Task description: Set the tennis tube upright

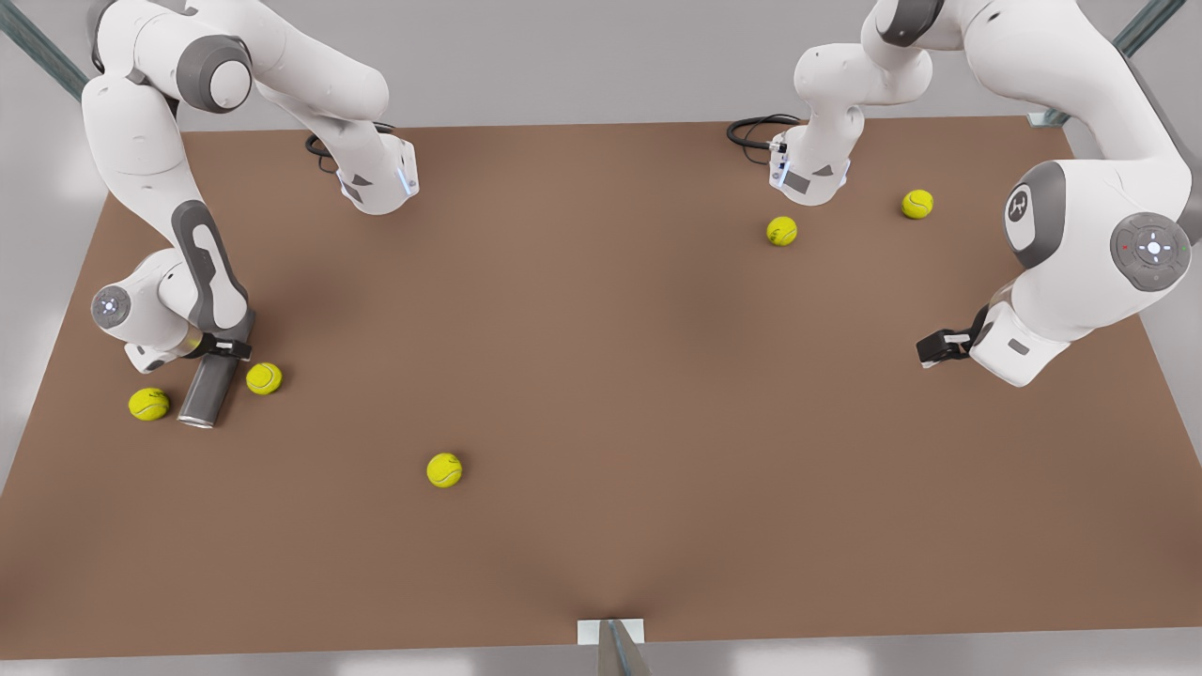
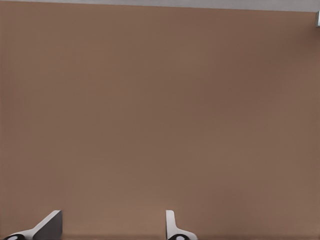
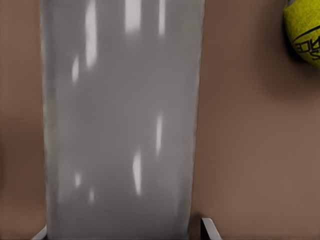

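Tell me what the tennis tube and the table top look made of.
Tennis tube: smooth grey metal or plastic, likely glossy; the right wrist view shows bright streaks on its wall, flanked by the right pincer. Table top: plain matte brown, without grain or glare, perhaps a mat or a painted board. Left pincer waits apart.

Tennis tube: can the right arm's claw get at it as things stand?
Probably yes. The right claw already sits at the upper end of the tennis tube, its fingertips flanking the grey wall. The nearest tennis ball lies beside it, apart. The left claw waits far off.
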### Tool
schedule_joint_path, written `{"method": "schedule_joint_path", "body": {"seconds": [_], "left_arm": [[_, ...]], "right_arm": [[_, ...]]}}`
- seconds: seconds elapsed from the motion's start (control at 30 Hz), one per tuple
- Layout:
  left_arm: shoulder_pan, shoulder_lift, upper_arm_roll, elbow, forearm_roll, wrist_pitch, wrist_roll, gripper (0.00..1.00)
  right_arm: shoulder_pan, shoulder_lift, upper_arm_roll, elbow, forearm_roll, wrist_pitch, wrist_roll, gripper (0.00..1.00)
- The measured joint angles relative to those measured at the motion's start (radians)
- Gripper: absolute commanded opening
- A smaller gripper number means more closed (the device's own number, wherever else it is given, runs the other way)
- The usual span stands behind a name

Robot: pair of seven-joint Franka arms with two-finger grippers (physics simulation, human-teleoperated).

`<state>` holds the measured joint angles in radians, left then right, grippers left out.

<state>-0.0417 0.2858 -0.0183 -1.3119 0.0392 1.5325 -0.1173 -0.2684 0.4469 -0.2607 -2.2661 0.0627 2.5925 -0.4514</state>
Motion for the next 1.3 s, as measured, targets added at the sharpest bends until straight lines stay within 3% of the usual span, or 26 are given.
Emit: {"method": "schedule_joint_path", "body": {"seconds": [0.27,0.4,0.6,0.8,0.87,0.97,1.13,1.3], "left_arm": [[0.0,0.0,0.0,0.0,0.0,-0.001,-0.003,1.0],[0.0,0.0,0.0,0.0,0.0,-0.001,-0.004,1.0],[0.0,-0.001,-0.001,0.001,0.0,-0.001,-0.005,1.0],[0.0,-0.004,-0.001,0.001,0.0,-0.001,-0.006,1.0],[-0.001,-0.004,-0.002,0.001,0.0,-0.002,-0.006,1.0],[-0.001,-0.001,-0.002,0.006,0.0,-0.002,-0.007,1.0],[0.0,-0.001,-0.005,0.009,0.0,0.001,-0.007,1.0],[-0.001,-0.003,-0.008,0.009,-0.005,0.003,-0.007,1.0]], "right_arm": [[0.0,-0.001,0.0,0.003,0.003,-0.013,-0.017,0.71],[0.0,-0.004,0.001,0.014,0.007,-0.03,-0.028,0.66],[0.001,-0.058,0.003,0.05,0.008,-0.101,-0.043,0.66],[0.007,-0.243,0.046,0.137,0.008,-0.251,-0.076,0.66],[0.078,-0.26,0.081,0.264,0.008,-0.326,-0.089,0.66],[0.314,-0.235,0.09,0.404,0.008,-0.411,-0.105,0.66],[0.63,-0.074,0.09,0.648,0.007,-0.514,-0.126,0.66],[0.837,0.099,0.089,0.82,-0.005,-0.551,-0.174,0.66]]}}
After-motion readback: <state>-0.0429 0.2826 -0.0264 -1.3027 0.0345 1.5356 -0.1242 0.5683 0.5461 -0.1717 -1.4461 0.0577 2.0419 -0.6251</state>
